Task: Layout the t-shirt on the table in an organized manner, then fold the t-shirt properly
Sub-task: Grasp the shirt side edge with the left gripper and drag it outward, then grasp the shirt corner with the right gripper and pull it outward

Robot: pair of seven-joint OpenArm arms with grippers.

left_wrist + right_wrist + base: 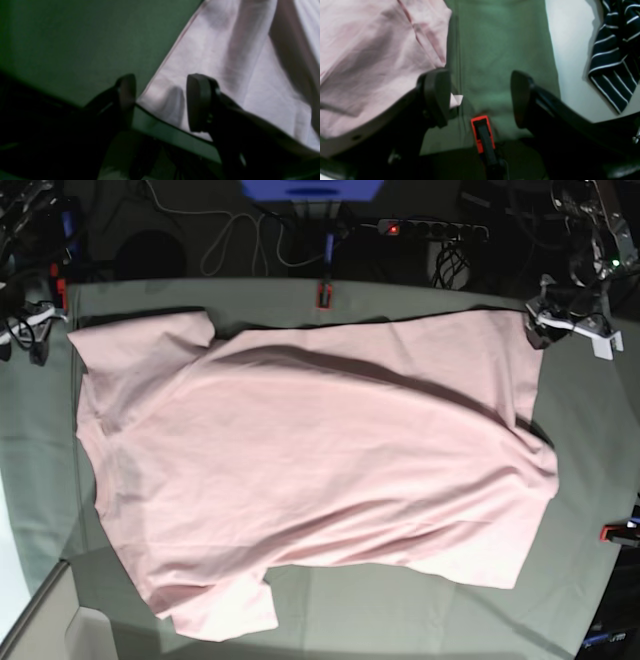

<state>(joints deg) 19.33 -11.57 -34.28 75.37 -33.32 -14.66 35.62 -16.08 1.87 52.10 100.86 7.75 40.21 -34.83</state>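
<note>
**A:** Tagging this one as layout, not fold. The t-shirt [320,460] is spread plain side up over most of the table [600,440]. Its sleeves are at the left and its hem at the right. It sits skewed, with a long crease running across its far half.

**B:** Grippers?

**A:** The left gripper [161,100] is at the far right corner of the base view, right at the table edge. Its jaws are apart and straddle a small raised fold at the shirt's edge. Cloth is in the gap, but neither pad looks pressed onto it, so I'm calling that no grip yet. The right gripper [480,97] has its jaws wide apart over bare green cloth, just beside the shirt's edge. There's nothing between them apart from a pale scrap by one finger, and I can't tell what that scrap is. Below the gap there's a red-and-black clamp [480,130], and a striped dark garment [615,62] lies off to the side.

**B:** Next move?

**A:** My guess is I pinch that hem corner with the left, and the bite has to go deep enough that the thin cotton doesn't slip out. Then I get the right onto its own edge and pull the two apart to square the shirt and flatten the crease. No folding until it lies straight.
</note>
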